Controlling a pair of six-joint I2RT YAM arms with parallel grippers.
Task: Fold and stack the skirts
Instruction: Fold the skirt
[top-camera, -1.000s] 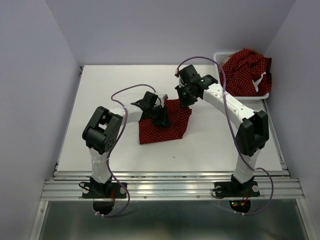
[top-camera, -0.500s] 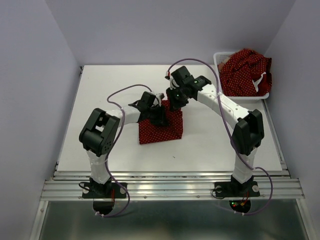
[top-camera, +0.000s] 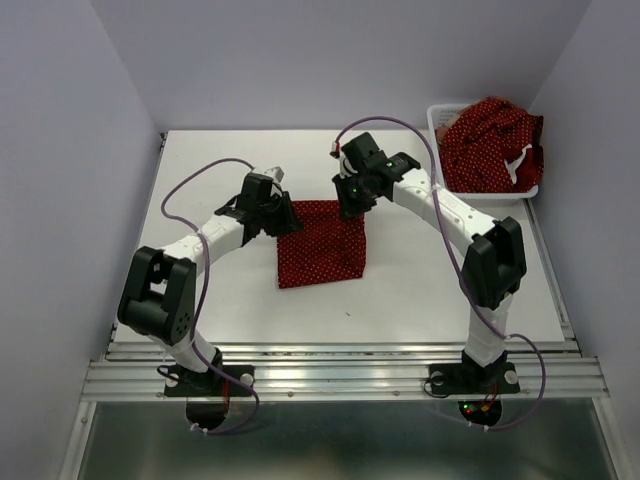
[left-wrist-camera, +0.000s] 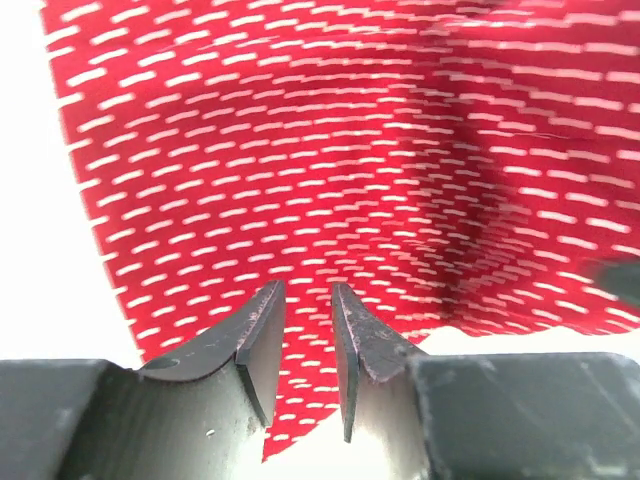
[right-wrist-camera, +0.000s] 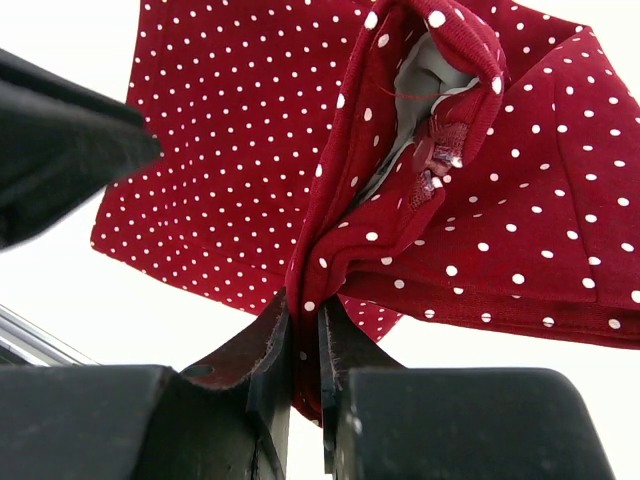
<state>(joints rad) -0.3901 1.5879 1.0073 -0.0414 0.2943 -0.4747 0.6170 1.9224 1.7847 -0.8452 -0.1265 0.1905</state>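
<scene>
A dark red polka-dot skirt (top-camera: 322, 243) lies folded on the white table, near the middle. My right gripper (top-camera: 350, 207) is at its far edge and is shut on a bunched fold of the cloth (right-wrist-camera: 400, 190), which it holds slightly lifted; its jaws (right-wrist-camera: 305, 300) pinch the fabric. My left gripper (top-camera: 283, 217) is at the skirt's far left corner. Its jaws (left-wrist-camera: 305, 290) stand a little apart with nothing between them, just above the cloth (left-wrist-camera: 330, 150). A second polka-dot skirt (top-camera: 490, 140) is heaped in the basket. The plaid skirt is out of view.
The white mesh basket (top-camera: 437, 113) stands at the far right corner of the table, against the right wall. Grey walls close in the left, back and right. A metal rail (top-camera: 340, 365) runs along the near edge.
My right gripper carried the skirt's right edge leftward, folding it narrower. My left gripper came off the middle of the skirt and moved back left to its far left corner.
</scene>
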